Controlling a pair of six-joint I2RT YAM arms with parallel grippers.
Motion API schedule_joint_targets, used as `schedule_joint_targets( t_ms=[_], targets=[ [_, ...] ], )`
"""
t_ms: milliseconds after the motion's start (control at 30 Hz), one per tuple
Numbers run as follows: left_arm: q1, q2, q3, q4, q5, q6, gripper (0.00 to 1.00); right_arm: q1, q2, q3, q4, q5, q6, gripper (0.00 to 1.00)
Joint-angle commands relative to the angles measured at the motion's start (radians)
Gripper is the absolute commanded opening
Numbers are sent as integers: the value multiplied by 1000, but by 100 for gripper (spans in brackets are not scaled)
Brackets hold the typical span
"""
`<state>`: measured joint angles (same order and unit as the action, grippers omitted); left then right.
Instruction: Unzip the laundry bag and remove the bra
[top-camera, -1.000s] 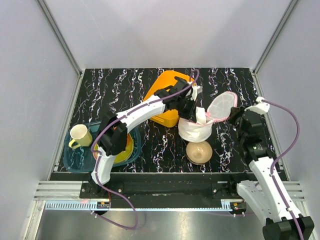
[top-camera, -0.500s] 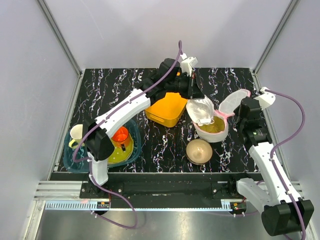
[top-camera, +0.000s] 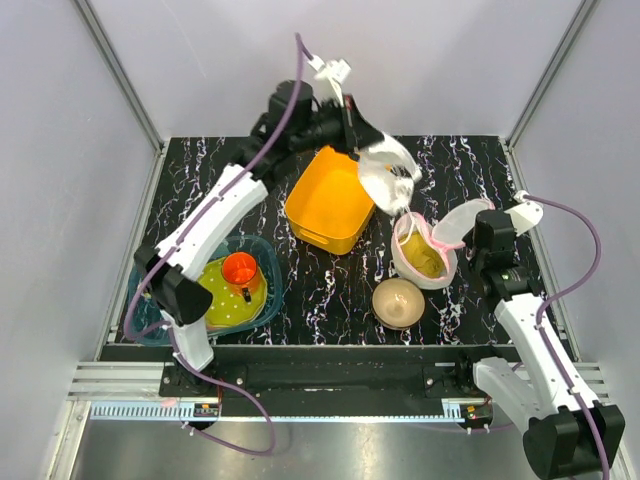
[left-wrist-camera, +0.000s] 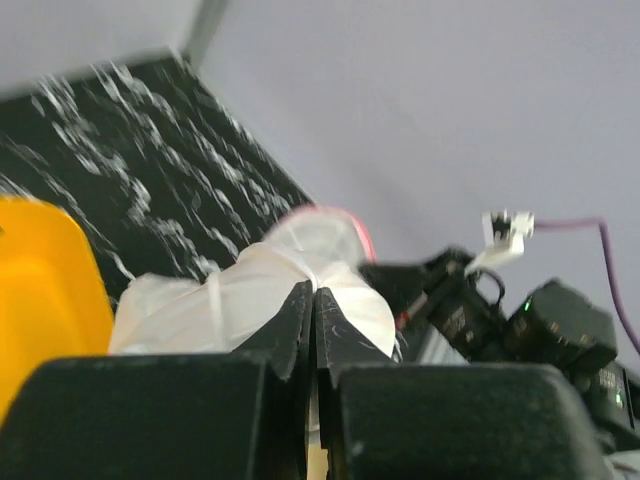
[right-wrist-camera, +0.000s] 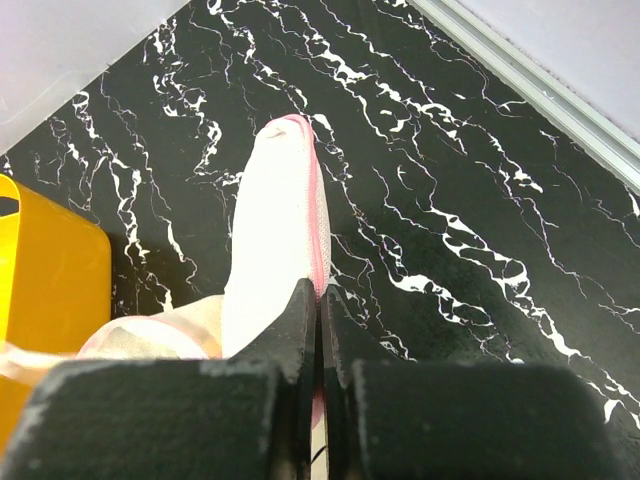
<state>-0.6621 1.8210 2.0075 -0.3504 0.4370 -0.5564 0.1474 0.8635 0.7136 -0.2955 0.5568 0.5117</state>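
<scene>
The left gripper (top-camera: 362, 140) is closed on the cream-white bra (top-camera: 388, 172). It holds the bra high near the far edge of the bench, beside the orange basket (top-camera: 325, 205). A tan cloth lies inside the laundry bag (top-camera: 406, 266), which is near the right edge. The bag is unzipped. Its flap (top-camera: 458, 222), with pink trim, stands up and is pinched by the closed right gripper (right-wrist-camera: 318, 305). A tan bowl (top-camera: 398, 302) sits just beside the bag, on its near side.

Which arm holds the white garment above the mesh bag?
The left gripper, raised near the orange basket, pinches the bra; the right gripper holds the laundry bag by its rim.
</scene>
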Motion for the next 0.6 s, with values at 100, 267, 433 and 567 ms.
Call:
schedule_joint_targets(
  t_ms=[100, 267, 433, 567],
  targets=[
    [39, -144, 140, -10, -224, 165, 0, -5, -72, 0, -25, 31, 8, 0],
    [117, -121, 86, 31, -189, 105, 0, -5, -69, 24, -34, 26, 10, 0],
    [154, -16, 111, 19, -166, 81, 0, -5, -98, 32, -34, 17, 2, 0],
    [156, 50, 165, -16, -141, 67, 0, -3, -116, 32, -48, 3, 1, 0]
  ],
)
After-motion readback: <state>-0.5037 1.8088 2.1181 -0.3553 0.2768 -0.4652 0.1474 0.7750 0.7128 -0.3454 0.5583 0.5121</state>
